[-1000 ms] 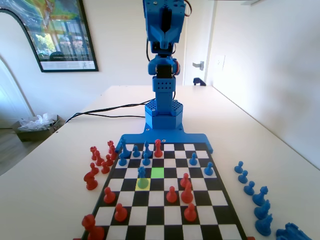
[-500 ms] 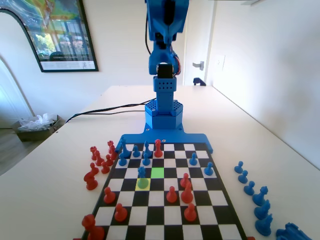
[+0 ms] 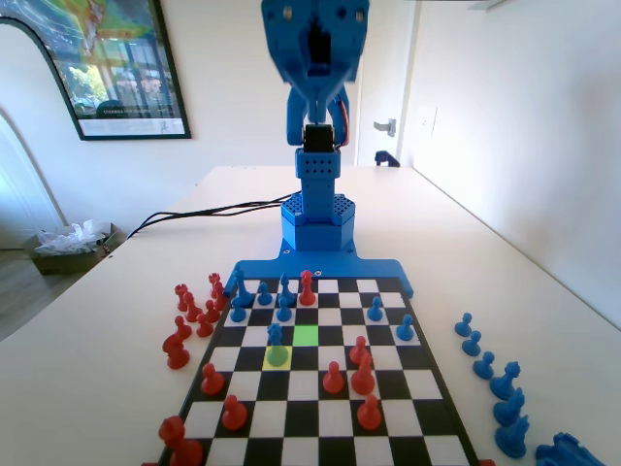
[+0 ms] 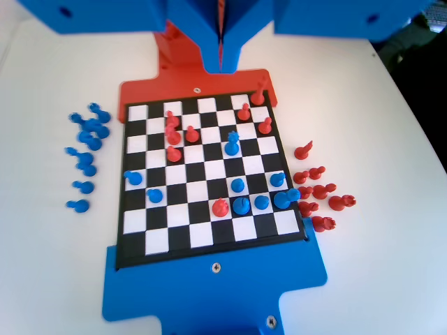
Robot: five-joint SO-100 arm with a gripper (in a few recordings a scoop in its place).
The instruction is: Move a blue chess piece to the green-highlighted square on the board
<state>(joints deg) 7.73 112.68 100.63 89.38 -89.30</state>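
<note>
Blue piece (image 3: 277,336): 1, yellow sq.

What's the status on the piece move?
Gripper shut, high above the board. Blue piece on the yellow square, untouched. Green square beside it, empty.

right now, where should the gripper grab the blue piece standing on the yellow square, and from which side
Grip the blue chess piece by its jagged head and slim stem, coming straight down from above. It stands upright on the yellow square, left of the green-highlighted square in the fixed view, and its neighbours leave room. The gripper is high above the board, jaws shut, so open first.
</note>
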